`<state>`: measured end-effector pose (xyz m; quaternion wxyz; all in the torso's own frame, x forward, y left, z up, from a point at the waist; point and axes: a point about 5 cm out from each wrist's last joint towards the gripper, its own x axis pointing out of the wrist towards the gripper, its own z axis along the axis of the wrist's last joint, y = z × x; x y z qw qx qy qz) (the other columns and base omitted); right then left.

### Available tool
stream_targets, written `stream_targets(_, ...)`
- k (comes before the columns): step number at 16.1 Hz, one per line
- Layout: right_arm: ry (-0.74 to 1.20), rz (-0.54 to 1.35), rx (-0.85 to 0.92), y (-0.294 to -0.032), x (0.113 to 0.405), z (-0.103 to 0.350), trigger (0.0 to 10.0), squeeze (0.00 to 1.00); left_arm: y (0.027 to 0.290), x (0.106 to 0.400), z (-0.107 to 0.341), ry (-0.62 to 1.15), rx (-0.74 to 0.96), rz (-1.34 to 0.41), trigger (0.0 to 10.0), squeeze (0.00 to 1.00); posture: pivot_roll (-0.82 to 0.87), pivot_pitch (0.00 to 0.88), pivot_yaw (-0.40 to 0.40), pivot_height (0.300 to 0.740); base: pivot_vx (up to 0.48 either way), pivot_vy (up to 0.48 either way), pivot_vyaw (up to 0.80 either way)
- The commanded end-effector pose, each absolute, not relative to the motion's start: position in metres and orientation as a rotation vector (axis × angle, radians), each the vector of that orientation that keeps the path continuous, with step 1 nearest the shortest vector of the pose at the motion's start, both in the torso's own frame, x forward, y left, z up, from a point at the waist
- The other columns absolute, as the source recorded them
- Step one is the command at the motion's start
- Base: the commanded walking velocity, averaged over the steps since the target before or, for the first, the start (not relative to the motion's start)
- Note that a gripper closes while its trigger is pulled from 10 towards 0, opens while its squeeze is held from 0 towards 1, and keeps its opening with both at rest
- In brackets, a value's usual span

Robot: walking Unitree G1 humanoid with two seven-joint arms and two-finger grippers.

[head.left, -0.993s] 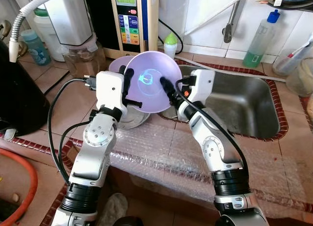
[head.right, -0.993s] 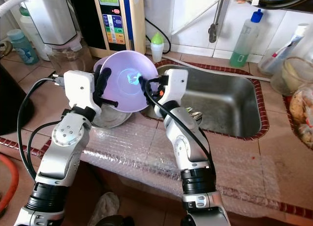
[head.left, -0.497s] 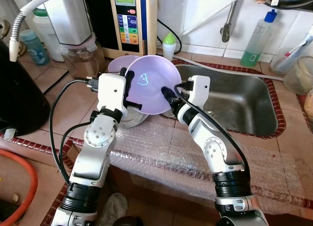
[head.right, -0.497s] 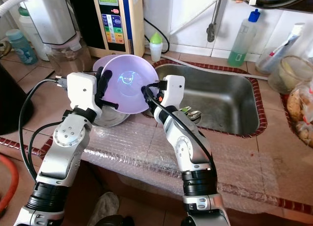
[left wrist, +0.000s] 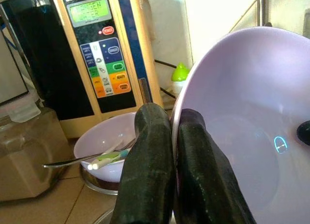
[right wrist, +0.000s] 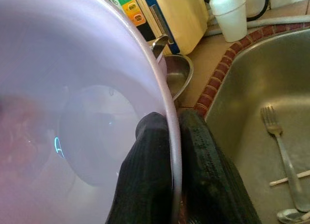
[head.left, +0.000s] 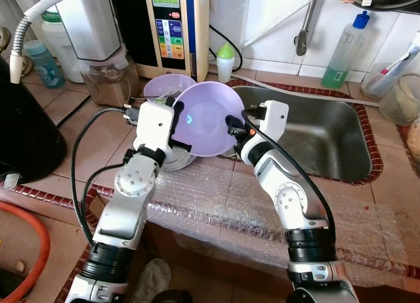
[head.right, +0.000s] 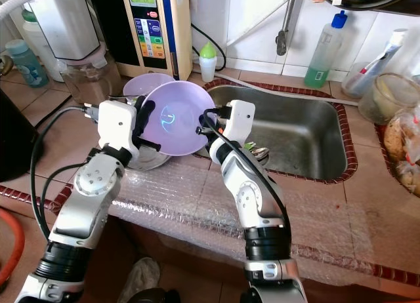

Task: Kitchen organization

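- A sheet of bubble wrap [head.left: 216, 204] covers the front edge of the tiled counter [head.left: 79, 113], nearest the robot.
- Above it, both arms hold one lilac bowl [head.left: 207, 119] tilted on edge, its hollow facing the robot — it hangs over the counter just left of the sink [head.left: 315, 136].
- The left gripper [left wrist: 172, 151] is pinched onto the bowl's left rim, one finger inside and one outside.
- The right gripper [right wrist: 172, 185] is clamped the same way on the opposite rim, beside the sink's corner.
- Under and behind the held bowl sits a steel bowl [head.left: 176, 160], and behind that a second lilac bowl [head.left: 164, 88] with a spoon [left wrist: 82, 158] lying in it.
- A fork [right wrist: 278, 141] lies on the sink bottom.
- Farthest back stand a water ioniser [head.left: 176, 24] with a lit green display, a small green-capped bottle [head.left: 225, 60] — and a green soap bottle [head.left: 348, 48] at the wall.
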<state>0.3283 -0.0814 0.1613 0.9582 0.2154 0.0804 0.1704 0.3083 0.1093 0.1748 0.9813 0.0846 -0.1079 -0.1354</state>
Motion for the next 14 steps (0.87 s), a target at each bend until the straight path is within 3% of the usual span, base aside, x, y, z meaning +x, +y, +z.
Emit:
stream_targets(1, 0.173, 0.208, 0.454, -0.104, 0.335, 0.157, 0.0, 0.0, 0.113, 0.309, 0.182, -0.252, 0.204, -0.284, 10.0, 0.0, -0.04, 0.0, 0.047, 0.74, 0.0, 0.0, 0.0)
stream_targets(4, 0.191, 0.184, 0.483, -0.106, 0.336, 0.152, 0.0, 0.0, 0.114, 0.309, 0.18, -0.245, 0.197, -0.293, 10.0, 0.0, -0.03, 0.0, 0.051, 0.74, 0.0, 0.0, 0.0)
stream_targets(5, 0.197, 0.156, 0.497, -0.11, 0.337, 0.15, 0.0, 0.0, 0.113, 0.308, 0.18, -0.243, 0.194, -0.305, 10.0, 1.0, -0.03, 0.0, 0.051, 0.74, 0.0, 0.0, 0.0)
stream_targets(9, 0.148, 0.086, 0.497, -0.125, 0.344, 0.156, 0.0, 0.0, 0.111, 0.307, 0.179, -0.241, 0.18, -0.325, 10.0, 1.0, -0.03, 0.0, 0.05, 0.74, 0.0, 0.0, 0.0)
stream_targets(14, 0.083, 0.002, 0.307, -0.159, 0.352, 0.16, 0.0, 0.0, 0.12, 0.302, 0.191, -0.293, 0.196, -0.303, 10.0, 1.0, -0.02, 0.0, 0.057, 0.74, 0.0, 0.0, 0.0)
